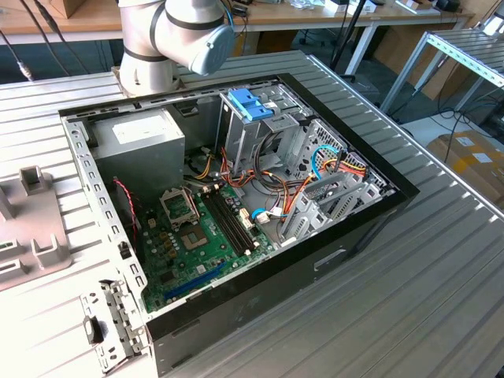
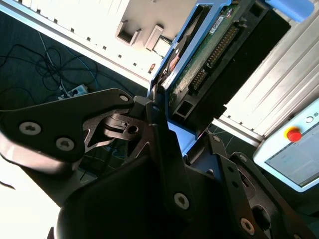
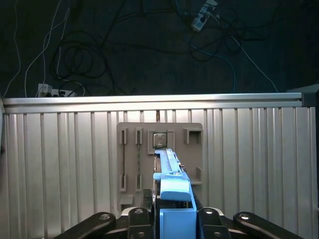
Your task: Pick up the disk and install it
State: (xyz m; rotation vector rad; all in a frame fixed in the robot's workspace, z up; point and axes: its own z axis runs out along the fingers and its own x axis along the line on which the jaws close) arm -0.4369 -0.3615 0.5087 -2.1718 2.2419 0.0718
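Observation:
In the second wrist view my gripper (image 2: 172,127) is shut on the disk (image 2: 219,55), a dark drive with its connector edge and green board showing between bright blue side rails. In the first wrist view the disk (image 3: 168,172) is seen edge-on, its blue end tab between my dark fingers (image 3: 137,219), held in the air above a grey holder plate (image 3: 192,149) on the ribbed table. The exterior view shows the open computer case (image 1: 236,197) with the arm's joint (image 1: 177,39) behind it.
A tall metal drive cage (image 1: 236,134) with a lighter blue latch (image 1: 250,102) stands inside the case, beside bundled cables and the motherboard (image 1: 197,228). The grey holder (image 1: 31,228) lies at the exterior view's left. A pendant with a red button (image 2: 294,134) and floor cables (image 3: 124,45) lie beyond the table edge.

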